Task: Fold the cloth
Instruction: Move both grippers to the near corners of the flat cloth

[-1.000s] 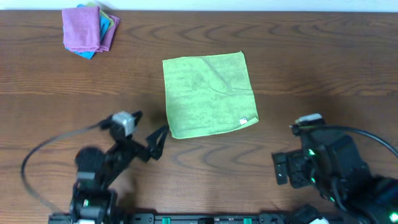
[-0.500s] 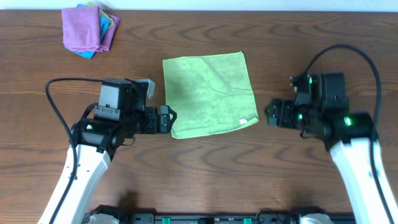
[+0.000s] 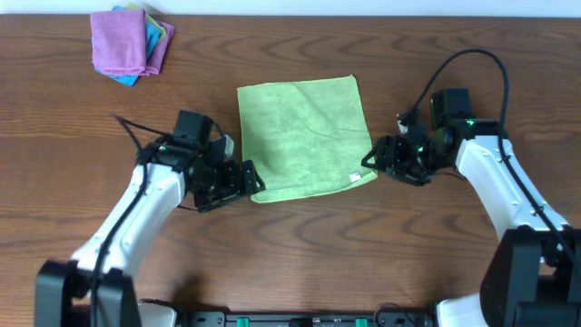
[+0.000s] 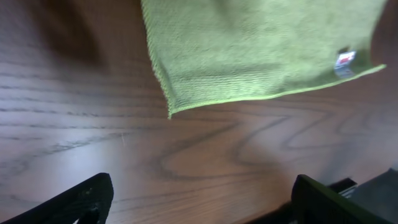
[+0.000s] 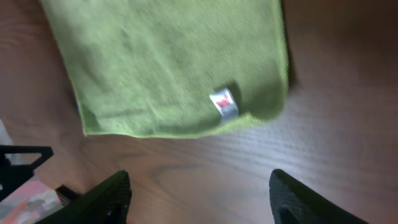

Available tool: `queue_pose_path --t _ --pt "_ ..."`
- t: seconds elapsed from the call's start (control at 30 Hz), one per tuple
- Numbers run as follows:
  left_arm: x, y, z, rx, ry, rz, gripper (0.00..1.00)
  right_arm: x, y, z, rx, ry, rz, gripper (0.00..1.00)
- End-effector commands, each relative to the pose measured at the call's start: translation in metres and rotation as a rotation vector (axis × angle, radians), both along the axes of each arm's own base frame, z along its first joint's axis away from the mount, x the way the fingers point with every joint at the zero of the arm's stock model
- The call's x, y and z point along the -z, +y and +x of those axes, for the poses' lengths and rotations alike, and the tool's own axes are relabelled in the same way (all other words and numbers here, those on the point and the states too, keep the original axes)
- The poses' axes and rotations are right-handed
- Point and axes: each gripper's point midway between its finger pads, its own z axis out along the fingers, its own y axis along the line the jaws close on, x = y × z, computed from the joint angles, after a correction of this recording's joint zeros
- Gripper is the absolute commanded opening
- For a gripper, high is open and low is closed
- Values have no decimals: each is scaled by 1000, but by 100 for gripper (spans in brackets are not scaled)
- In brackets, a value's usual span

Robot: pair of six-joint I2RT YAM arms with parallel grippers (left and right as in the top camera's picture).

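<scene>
The lime-green cloth (image 3: 304, 136) lies flat and open on the brown table, with a small white tag (image 3: 356, 176) near its front right corner. My left gripper (image 3: 254, 182) is open at the cloth's front left corner, just beside its edge. My right gripper (image 3: 370, 162) is open beside the front right corner. In the left wrist view the cloth (image 4: 255, 50) lies ahead of my open, empty fingers (image 4: 202, 196). In the right wrist view the cloth (image 5: 174, 62) and its tag (image 5: 224, 102) lie ahead of my open, empty fingers (image 5: 202, 193).
A folded pile with a purple cloth (image 3: 123, 41) on top and a blue cloth under it sits at the far left corner of the wooden table (image 3: 300, 254). Black cables trail from both arms.
Both arms have come in from the front of the table towards the cloth. The left gripper has reached the front left corner, the right gripper the front right corner. The cloth has not moved.
</scene>
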Motion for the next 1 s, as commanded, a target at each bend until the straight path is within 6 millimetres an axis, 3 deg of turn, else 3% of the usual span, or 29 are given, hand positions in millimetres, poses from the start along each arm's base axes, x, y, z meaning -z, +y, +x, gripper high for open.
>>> queue_pose_path --t 0.0,0.3,0.47,0.77,0.97 --pt "8 -9 -2 1 66 -44 90 5 -10 -3 31 29 -27 73" --pt "34 -12 4 -3 119 -48 84 21 -25 -5 100 121 22 68" --pt "47 -14 8 -38 150 -46 74 22 -26 -2 102 109 21 68" --pt "52 -13 27 -65 86 -30 66 26 -29 0 102 108 5 63" --pt "53 -13 28 -65 81 -28 53 40 -28 -3 103 156 7 61"
